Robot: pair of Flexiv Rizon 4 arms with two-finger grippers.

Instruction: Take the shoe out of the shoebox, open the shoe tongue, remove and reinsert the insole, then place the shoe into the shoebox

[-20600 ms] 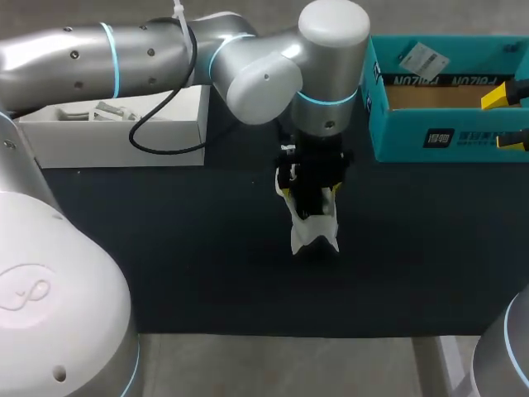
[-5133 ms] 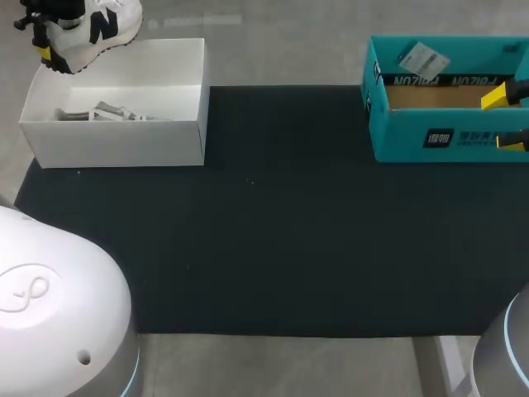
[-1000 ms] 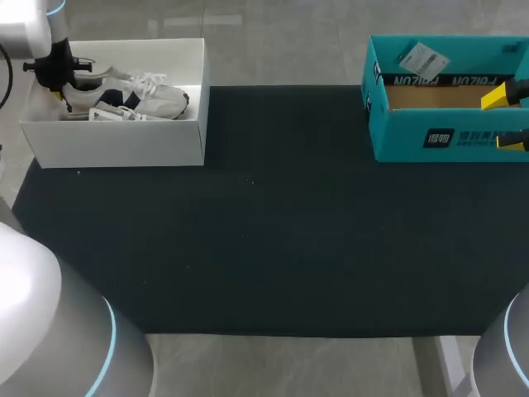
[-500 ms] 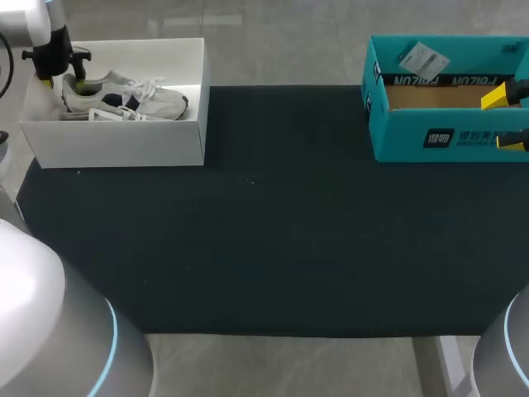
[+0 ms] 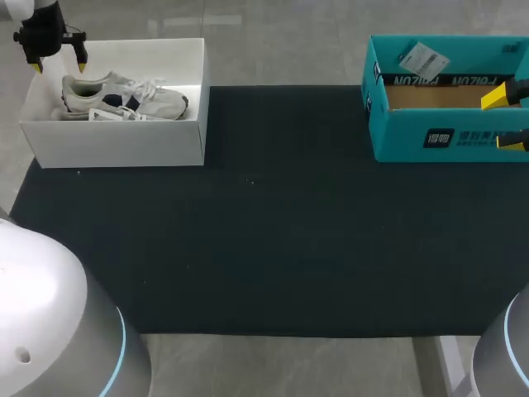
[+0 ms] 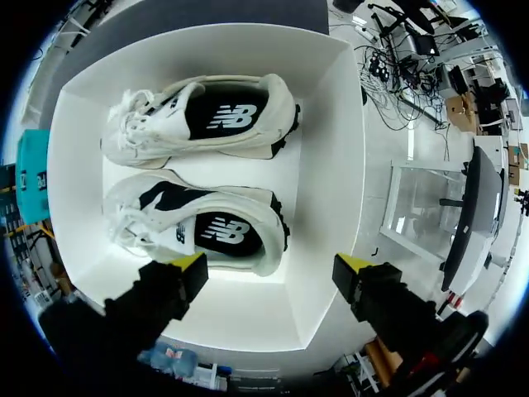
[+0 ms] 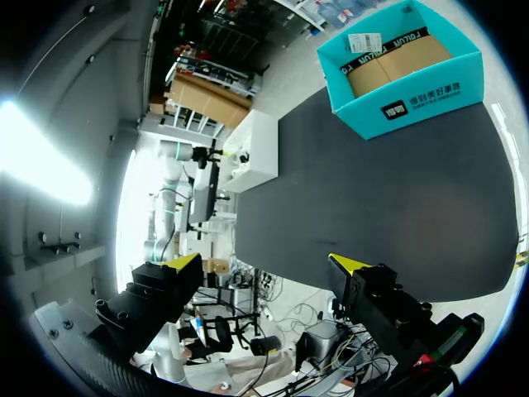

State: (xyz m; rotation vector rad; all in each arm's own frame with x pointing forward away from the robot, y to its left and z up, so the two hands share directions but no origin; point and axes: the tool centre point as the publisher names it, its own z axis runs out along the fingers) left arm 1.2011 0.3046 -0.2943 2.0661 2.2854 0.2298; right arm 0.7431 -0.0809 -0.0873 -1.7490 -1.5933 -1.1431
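Observation:
The white shoebox (image 5: 116, 141) stands at the mat's far left corner. A white sneaker with dark panels (image 5: 124, 95) sits upright inside it, toe to the right. A second sneaker (image 5: 116, 114) lies closer to the front wall, mostly hidden. My left gripper (image 5: 58, 64) hangs open above the box's back left corner, clear of the shoe. In the left wrist view both sneakers (image 6: 198, 227) (image 6: 207, 120) lie side by side in the shoebox (image 6: 331, 165), below my open left gripper (image 6: 270, 265). My right gripper (image 5: 506, 120) stands open at the right edge, holding nothing.
A teal cardboard box (image 5: 446, 91) stands open at the far right, with the right gripper's fingers beside it. The black mat (image 5: 281, 240) covers the table between the two boxes. The right wrist view shows the teal box (image 7: 397, 70) and the mat (image 7: 388, 198) far ahead.
My left gripper let go of the sneaker's heel, opened wide and lifted up and back out of the shoebox. The sneaker stays in the box. The right arm has not moved.

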